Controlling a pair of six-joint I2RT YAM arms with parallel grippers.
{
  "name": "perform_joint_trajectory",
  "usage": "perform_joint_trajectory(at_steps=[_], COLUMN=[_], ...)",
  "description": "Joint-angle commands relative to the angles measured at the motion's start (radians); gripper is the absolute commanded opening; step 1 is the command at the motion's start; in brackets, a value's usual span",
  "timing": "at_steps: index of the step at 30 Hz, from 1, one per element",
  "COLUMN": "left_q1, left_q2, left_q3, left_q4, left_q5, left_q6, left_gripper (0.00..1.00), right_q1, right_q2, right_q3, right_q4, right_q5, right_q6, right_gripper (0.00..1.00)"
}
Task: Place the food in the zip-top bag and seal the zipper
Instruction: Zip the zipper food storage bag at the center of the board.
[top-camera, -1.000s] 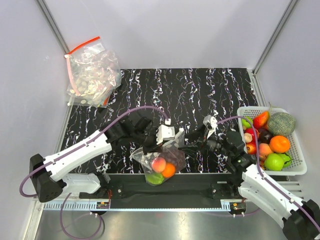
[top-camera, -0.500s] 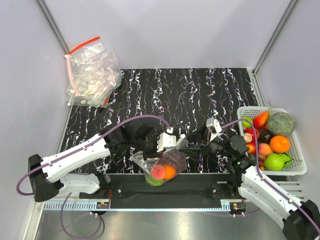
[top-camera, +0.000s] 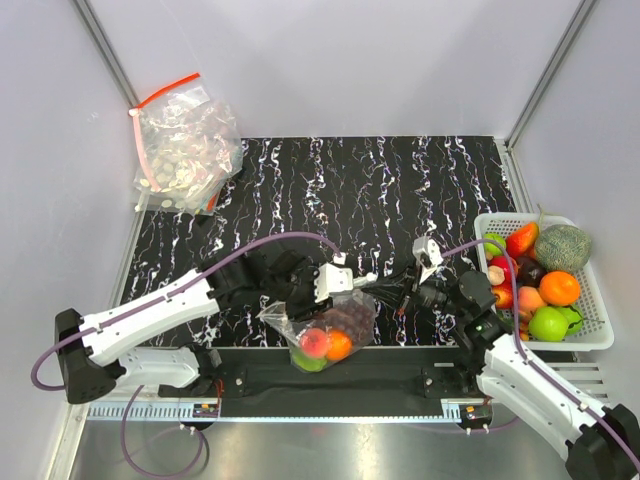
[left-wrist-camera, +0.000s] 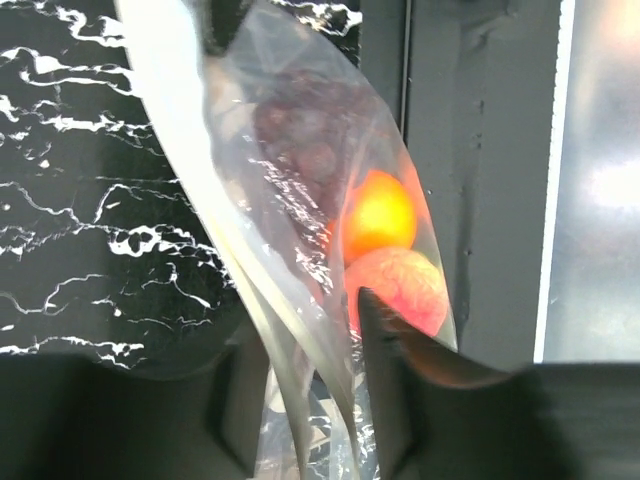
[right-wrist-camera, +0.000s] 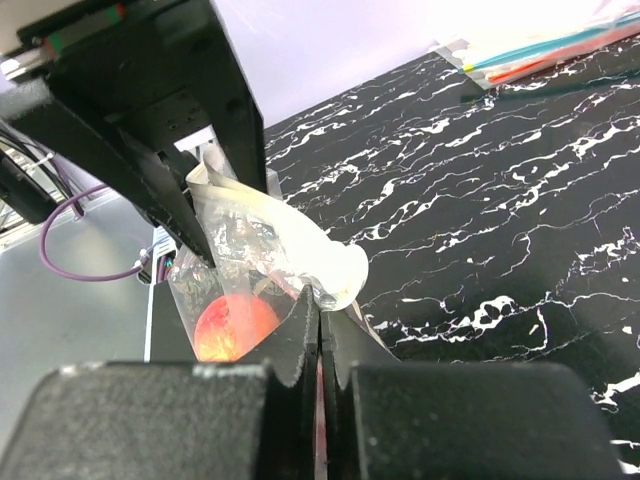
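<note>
The zip-top bag (top-camera: 325, 335) hangs at the table's near edge. Inside it is the food: a peach (top-camera: 315, 343), an orange (top-camera: 339, 346), a green fruit and dark grapes (top-camera: 351, 318). My left gripper (top-camera: 345, 288) stands at the bag's top. In the left wrist view its jaws (left-wrist-camera: 306, 312) are apart, and the pale zipper (left-wrist-camera: 185, 160) runs loose between them, with the orange (left-wrist-camera: 380, 212) and peach (left-wrist-camera: 400, 285) behind the film. My right gripper (top-camera: 385, 296) reaches in from the right. In the right wrist view it (right-wrist-camera: 322, 305) is shut on the bag's curled mouth edge (right-wrist-camera: 325, 262).
A white basket (top-camera: 604, 320) of assorted fruit sits at the right edge of the table. A heap of spotted bags with a red strip (top-camera: 185, 150) lies in the far left corner. A black rail runs along the near edge under the bag.
My right gripper has closed on the bag's mouth edge. My left gripper's jaws have parted from their grip on the bag.
</note>
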Motion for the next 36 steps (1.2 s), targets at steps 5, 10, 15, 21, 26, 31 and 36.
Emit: perform_joint_trajectory(at_steps=[5,10,15,21,26,31,36], left_q1=[-0.004,0.040,0.096,0.096,0.096,0.096,0.094], left_q2=[-0.046,0.023,0.187,0.269,0.315,0.321,0.344], left_q3=[0.104,0.227,0.385,0.417,0.436,0.422,0.431], left_q4=[0.109,0.196,0.091,0.126,0.114,0.156,0.150], left_q5=[-0.090,-0.161,-0.021,0.161,0.186,0.218,0.220], left_q6=[-0.077,-0.256,-0.342,-0.384,-0.416,-0.445,-0.445], left_gripper=[0.57,0.69,0.71,0.63,0.61,0.54,0.47], right_q1=[0.005,0.005,0.005,0.005,0.005,0.005,0.005], right_q2=[-0.046,-0.049,-0.046,-0.033,-0.027,-0.029,-0.032], right_q3=[0.085,0.087,0.094,0.097,0.099,0.102,0.102], right_q4=[-0.096,-0.101,-0.113,-0.107,-0.104,-0.104,-0.105], right_q5=[0.004,-0.021,-0.010,-0.010,-0.015,-0.020,-0.023], right_q6=[-0.047,-0.084,-0.102,-0.107,-0.107,-0.108,-0.105], right_gripper=[0.00,0.00,0.00,0.00,0.00,0.00,0.00])
